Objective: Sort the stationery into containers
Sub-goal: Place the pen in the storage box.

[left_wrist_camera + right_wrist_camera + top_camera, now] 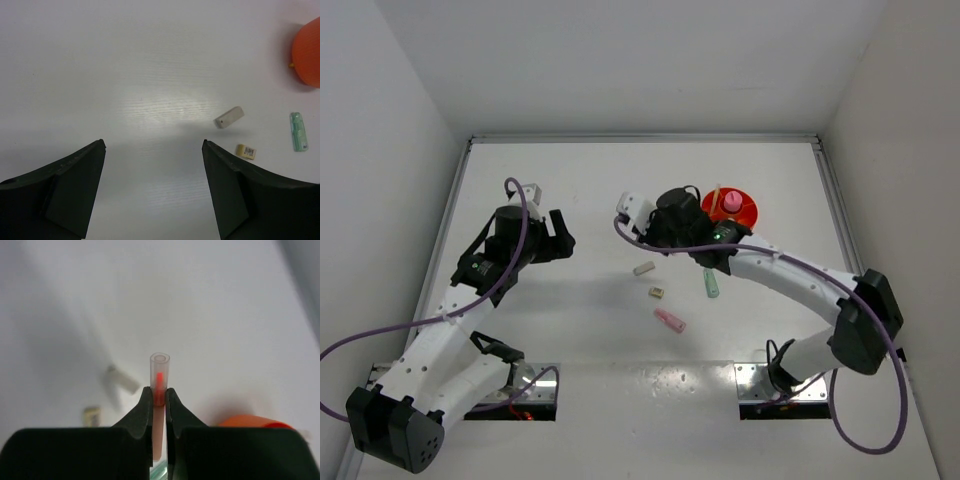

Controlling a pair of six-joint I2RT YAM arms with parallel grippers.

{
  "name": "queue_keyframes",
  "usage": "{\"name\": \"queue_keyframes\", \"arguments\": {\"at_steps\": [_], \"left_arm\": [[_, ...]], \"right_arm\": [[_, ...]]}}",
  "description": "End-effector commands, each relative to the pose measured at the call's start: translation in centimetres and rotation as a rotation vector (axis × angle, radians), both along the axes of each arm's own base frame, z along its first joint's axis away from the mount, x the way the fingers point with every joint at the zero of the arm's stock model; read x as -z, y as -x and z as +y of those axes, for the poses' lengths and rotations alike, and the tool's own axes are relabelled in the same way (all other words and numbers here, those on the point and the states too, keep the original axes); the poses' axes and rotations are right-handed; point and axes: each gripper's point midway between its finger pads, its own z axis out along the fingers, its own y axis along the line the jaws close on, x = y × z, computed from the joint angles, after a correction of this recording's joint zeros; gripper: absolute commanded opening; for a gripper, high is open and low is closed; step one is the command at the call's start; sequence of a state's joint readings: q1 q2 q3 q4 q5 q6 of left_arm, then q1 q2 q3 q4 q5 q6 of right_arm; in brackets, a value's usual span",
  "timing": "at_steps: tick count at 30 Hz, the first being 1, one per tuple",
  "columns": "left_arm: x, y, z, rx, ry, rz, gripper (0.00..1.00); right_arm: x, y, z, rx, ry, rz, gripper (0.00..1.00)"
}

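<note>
Right gripper (159, 394) – arm reaching forward beside bowl (752, 211) – clamps pen (159, 366).

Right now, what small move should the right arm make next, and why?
Probably swing the pen over the orange bowl: the right gripper is shut on the pen, and the bowl sits close beside it.

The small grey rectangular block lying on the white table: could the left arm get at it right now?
Probably yes. The left gripper is open and empty, and only bare table lies between it and the small grey rectangular block; nothing covers it.
</note>
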State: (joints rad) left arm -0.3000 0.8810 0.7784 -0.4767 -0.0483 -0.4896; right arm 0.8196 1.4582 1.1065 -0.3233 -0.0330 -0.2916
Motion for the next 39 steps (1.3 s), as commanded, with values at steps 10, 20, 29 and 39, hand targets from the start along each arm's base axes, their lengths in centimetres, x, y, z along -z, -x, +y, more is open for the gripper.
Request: {"name": "queue_keyframes", "arguments": {"at_steps": [10,20,29,39], "left_arm": [[-0.9,-0.4,-0.1,0.016,0.006,-0.043,0.84],[-0.9,-0.3,-0.3,0.024,0.011,-0.042,0.84],[-0.5,-0.2,-0.2,0.024,0.008,-0.033,0.84],[-0.5,-0.2,-0.2,0.024,0.008,-0.033,0.84]], "right_arm": [[-6.8,-14.9,-9.9,0.768,-0.359,-0.525,0.00],[-7.0,-16.3,-13.7,0.874,-0.520,-0.551,0.00],[-3.6,-17.8,-16.4,0.952,-0.477,-0.491,0.00],[1.4,-17.9,-16.2,0.914,-0.430,-0.340,0.00]]}}
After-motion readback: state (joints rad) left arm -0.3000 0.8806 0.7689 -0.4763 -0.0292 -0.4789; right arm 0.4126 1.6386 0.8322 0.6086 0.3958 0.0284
